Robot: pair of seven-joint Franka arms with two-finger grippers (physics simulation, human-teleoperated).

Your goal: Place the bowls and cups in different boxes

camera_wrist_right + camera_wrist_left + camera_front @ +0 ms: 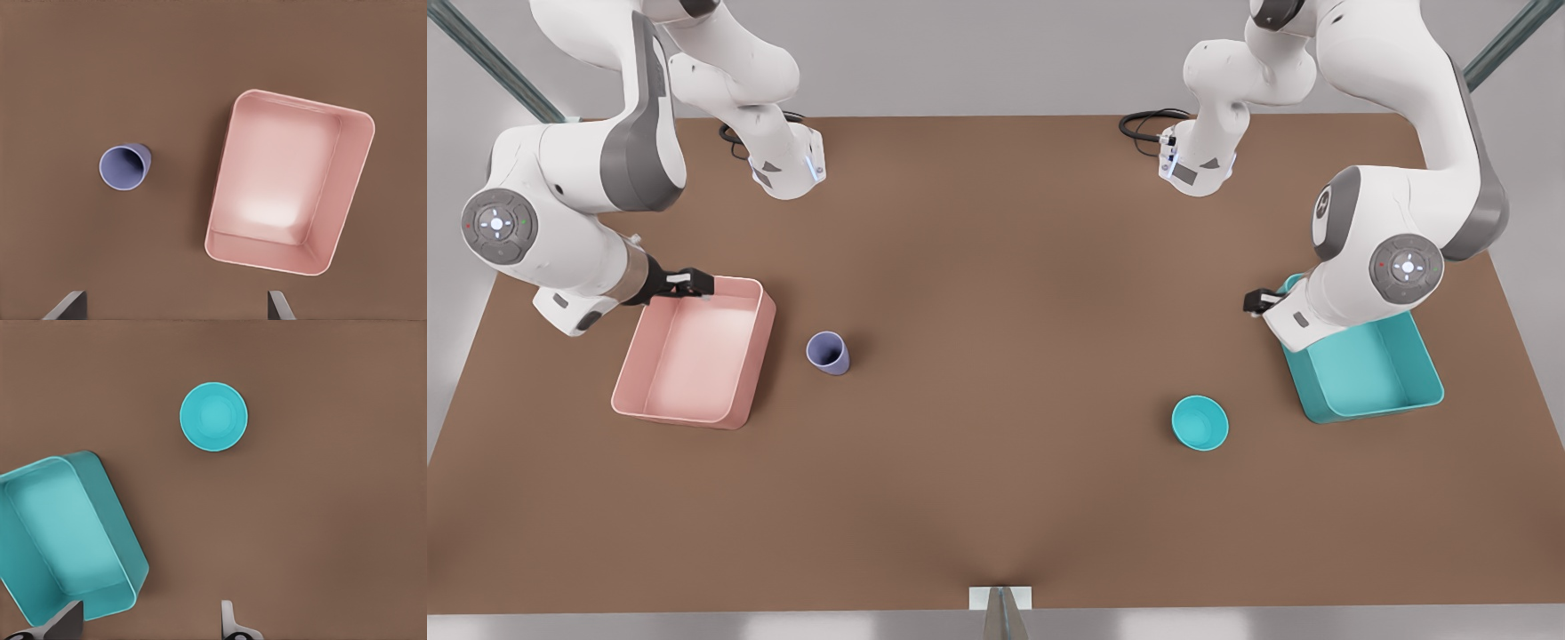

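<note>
Left gripper (1258,302) hangs wide open over teal box (1369,378), bowl (1200,423) near on table; right gripper (691,283) wide open over pink box (694,356), cup (828,353) upright just beside; best centre fingers over rim before descending.

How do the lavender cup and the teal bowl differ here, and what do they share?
The lavender cup is narrower and taller; the teal bowl is wider and shallower. The cup stands beside the pink box, the bowl near the teal box. Both are upright, empty, on the table, outside any box.
</note>
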